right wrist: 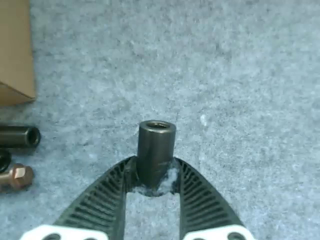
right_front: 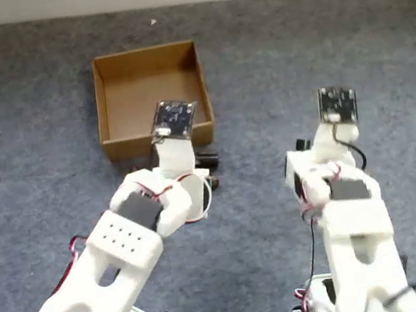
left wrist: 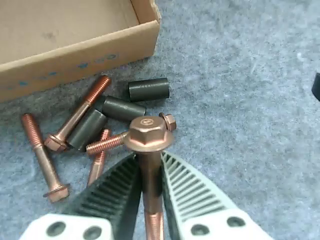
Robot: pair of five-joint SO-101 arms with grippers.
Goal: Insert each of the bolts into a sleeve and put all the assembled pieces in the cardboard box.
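Two parts ready to mate.
My left tool (left wrist: 149,162) grips a bolt (left wrist: 148,136), right tool (right wrist: 153,164) a sleeve (right wrist: 157,142), bore facing out.

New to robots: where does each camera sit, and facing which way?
High: overhead, facing down at the brown cardboard box; white left arm and right arm show.
Left wrist: on that arm, facing past its pincer gripping a copper-coloured hex-head bolt.
Right wrist: likewise, pincer gripping a black cylindrical sleeve.
Both wrist views share the box.

Box (right_front: 100,102) stood on carpet (left wrist: 240,75); bolts (left wrist: 78,114) and sleeves (left wrist: 149,89) lay heaped together just before its near wall, by one corner.
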